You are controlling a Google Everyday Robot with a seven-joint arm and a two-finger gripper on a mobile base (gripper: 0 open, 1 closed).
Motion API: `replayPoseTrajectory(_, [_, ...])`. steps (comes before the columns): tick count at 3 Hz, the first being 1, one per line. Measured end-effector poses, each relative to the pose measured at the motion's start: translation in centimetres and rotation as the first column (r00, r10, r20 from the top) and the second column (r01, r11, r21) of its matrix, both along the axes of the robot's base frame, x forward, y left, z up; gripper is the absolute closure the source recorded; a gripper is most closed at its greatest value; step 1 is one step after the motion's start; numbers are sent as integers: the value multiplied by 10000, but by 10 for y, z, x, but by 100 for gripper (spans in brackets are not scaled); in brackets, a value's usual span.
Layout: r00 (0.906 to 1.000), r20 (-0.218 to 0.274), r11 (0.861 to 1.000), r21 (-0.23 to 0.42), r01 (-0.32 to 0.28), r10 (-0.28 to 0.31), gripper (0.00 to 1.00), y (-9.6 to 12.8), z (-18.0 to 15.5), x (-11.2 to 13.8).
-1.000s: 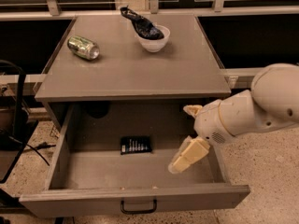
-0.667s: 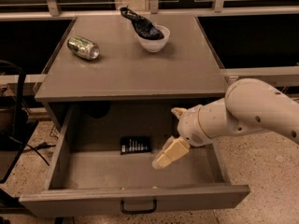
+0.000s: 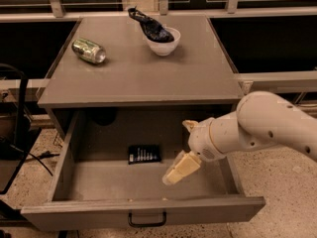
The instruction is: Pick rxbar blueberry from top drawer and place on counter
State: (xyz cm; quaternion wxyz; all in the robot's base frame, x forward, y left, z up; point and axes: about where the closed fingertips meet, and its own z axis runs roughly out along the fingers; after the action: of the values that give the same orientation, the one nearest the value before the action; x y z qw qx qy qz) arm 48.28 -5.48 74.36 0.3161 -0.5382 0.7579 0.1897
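Since a second ago the gripper (image 3: 177, 151) has swung leftward over the open top drawer (image 3: 89, 216) and now hangs just to the right of the rxbar blueberry (image 3: 144, 153), apart from it and apparently a little above it; nothing else has shifted. Taking the bar as our marker and reading from the left: well up and to the left of it, a green can (image 3: 89, 50) lies on its side on the counter (image 3: 133, 78). The bar itself lies flat on the drawer floor, towards the back and near the middle, white lettering up, not yet touched. Up and slightly to the right of the bar, at the back of the counter, stands a white bowl (image 3: 163, 42) with a dark crumpled thing (image 3: 146, 24) draped over its rim. Right of the bar we see the gripper open, its two tan fingers spread wide and gripping nothing, with the pale arm (image 3: 267, 128) running away to the right past the drawer's side. We judge that the approach is nearly closed but the pick has not begun: the gripper must come further left and down to straddle the bar. Since the bar is thin and lies flat, we expect a shallow grip could slip, and plenty of bare counter in front of the can and bowl awaits it.
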Motion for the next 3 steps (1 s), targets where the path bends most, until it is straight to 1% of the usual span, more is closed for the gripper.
replayPoseTrajectory(1, [9999, 80, 9997, 185, 144, -146, 0, 1, -23, 5])
replayPoseTrajectory(2, [9994, 314, 9985, 534, 121, -138, 17, 6, -44, 14])
replayPoseTrajectory(3, [9981, 594, 9951, 988, 102, -161, 18, 13, -62, 29])
